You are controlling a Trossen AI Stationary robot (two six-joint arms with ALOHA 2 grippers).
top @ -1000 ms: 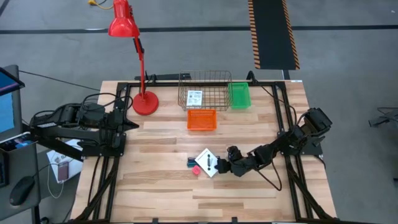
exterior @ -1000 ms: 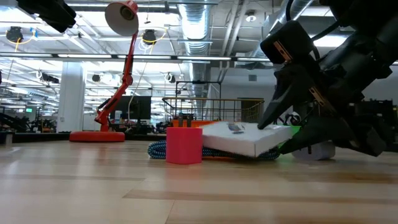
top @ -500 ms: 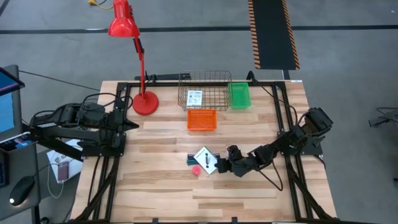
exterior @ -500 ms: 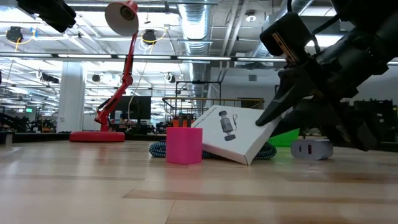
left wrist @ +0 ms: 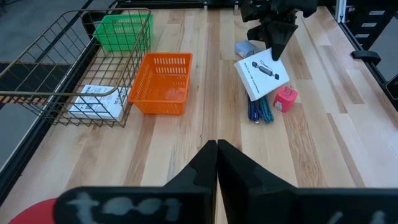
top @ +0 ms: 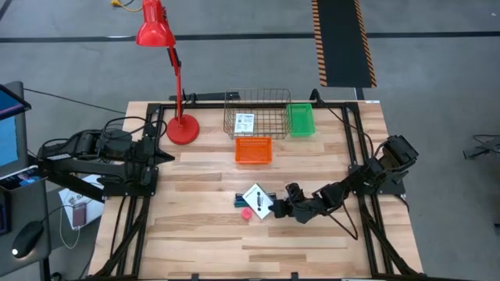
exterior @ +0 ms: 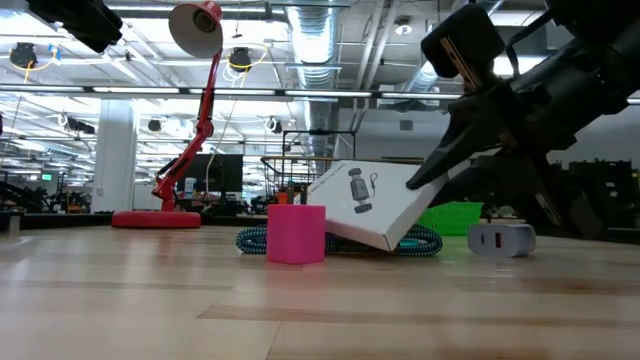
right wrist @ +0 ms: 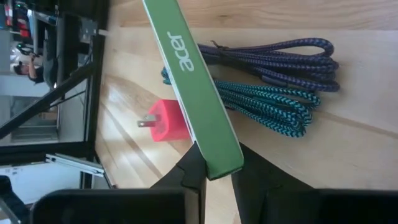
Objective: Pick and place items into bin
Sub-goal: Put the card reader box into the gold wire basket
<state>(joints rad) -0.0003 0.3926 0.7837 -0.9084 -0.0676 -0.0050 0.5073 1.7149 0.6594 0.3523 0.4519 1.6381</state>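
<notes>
Near the table's middle: right gripper (top: 280, 208) clamped on tilted white box (exterior: 372, 205) edge; thin grip, may slip onto cables (exterior: 420, 243).

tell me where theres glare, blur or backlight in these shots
Low view: bright ceiling lights behind leave the right gripper a dark silhouette holding the white box; the near table looks soft. Right wrist view: the box's green edge and braided cables are sharp, the room beyond blurred. Left wrist view: the left gripper is blurred. High view: even, no strong glare.
</notes>
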